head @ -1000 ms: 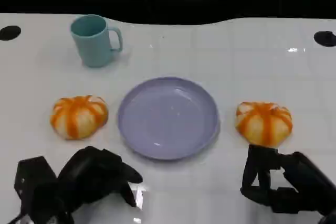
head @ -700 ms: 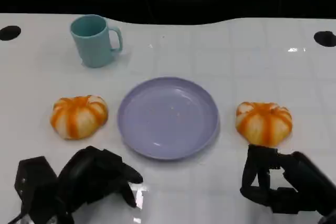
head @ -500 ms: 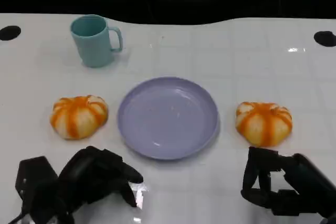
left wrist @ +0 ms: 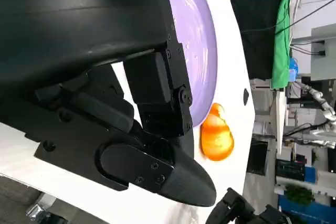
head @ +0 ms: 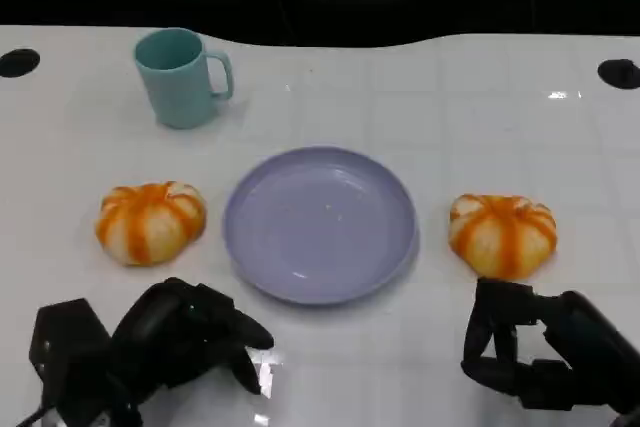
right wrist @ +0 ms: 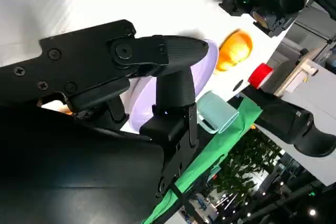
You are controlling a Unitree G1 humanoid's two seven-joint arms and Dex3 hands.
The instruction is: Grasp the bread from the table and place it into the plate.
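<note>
Lavender plate (head: 320, 224), round, shallow, nothing in it, flat on table. Two round orange-striped bread buns flank it, both apart from its rim: left bun (head: 150, 222), right bun (head: 502, 234).

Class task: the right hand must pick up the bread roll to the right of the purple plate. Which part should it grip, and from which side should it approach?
Grip the bread roll across its rounded sides, coming down from above. It sits dome-up, flat on the table, so the widest part likely gives the right hand the surest hold.
</note>
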